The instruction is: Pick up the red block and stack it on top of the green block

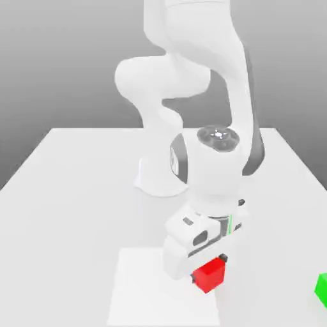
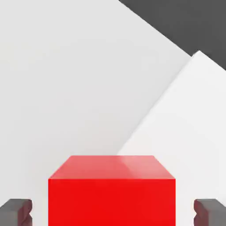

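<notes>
The red block (image 1: 209, 275) is a small bright red cube with plain matte faces, one corner turned toward the exterior view. It sits upright directly beneath the gripper (image 1: 208, 273), between its two dark fingertips (image 2: 16, 211), which flank its sides. The green block (image 1: 321, 288) is a bright green cube of like size, well apart from the red block, toward the exterior view's right, cut off by the frame edge.

The glossy white arm (image 1: 191, 76) has rounded segments, dark grey joint bands, a thin green stripe, and dark grey fingertips (image 2: 17, 211).
</notes>
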Tool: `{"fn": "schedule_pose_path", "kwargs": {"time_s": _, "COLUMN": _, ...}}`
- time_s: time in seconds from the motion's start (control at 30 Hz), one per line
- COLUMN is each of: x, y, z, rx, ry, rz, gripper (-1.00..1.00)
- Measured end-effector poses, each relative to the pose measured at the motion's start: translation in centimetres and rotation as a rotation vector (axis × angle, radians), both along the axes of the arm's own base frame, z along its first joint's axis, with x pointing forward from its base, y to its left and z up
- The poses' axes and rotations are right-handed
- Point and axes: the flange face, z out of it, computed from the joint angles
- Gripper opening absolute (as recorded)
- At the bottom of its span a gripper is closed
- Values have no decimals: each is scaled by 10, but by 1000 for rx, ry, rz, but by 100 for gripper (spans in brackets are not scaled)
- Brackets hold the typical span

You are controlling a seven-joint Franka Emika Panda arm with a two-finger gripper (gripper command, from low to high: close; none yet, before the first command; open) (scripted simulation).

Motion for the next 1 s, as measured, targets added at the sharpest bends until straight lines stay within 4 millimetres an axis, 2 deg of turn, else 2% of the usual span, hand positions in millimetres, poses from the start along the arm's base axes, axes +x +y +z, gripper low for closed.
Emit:
{"fn": "schedule_pose_path", "kwargs": {"time_s": 0.13, "x": 0, "y": 0, "z": -1, "rx": 0, "ry": 1, "rz": 0, "gripper": -100}}
{"fn": "schedule_pose_path", "kwargs": {"time_s": 0.33, "x": 1, "y": 3, "z": 54, "rx": -1, "ry": 1, "rz": 8, "gripper": -100}}
{"fn": "schedule_pose_path", "kwargs": {"time_s": 0.43, "x": 16, "y": 45, "z": 67, "rx": -5, "ry": 1, "rz": 126, "gripper": -100}}
{"fn": "schedule_pose_path", "kwargs": {"time_s": 0.57, "x": 35, "y": 114, "z": 78, "rx": -8, "ry": 1, "rz": 305, "gripper": -100}}
{"fn": "schedule_pose_path", "kwargs": {"time_s": 0.77, "x": 37, "y": 230, "z": 93, "rx": -1, "ry": 1, "rz": 574, "gripper": -100}}
{"fn": "schedule_pose_path", "kwargs": {"time_s": 0.83, "x": 37, "y": 243, "z": 74, "rx": 1, "ry": 1, "rz": 603, "gripper": -100}}
{"fn": "schedule_pose_path", "kwargs": {"time_s": 0.9, "x": 36, "y": 246, "z": 45, "rx": 1, "ry": 1, "rz": 610, "gripper": -100}}
{"fn": "schedule_pose_path", "kwargs": {"time_s": 0.93, "x": 36, "y": 247, "z": 37, "rx": 0, "ry": 2, "rz": 611, "gripper": 100}}
{"fn": "schedule_pose_path", "kwargs": {"time_s": 1.0, "x": 36, "y": 247, "z": 37, "rx": 0, "ry": 2, "rz": 611, "gripper": 100}}
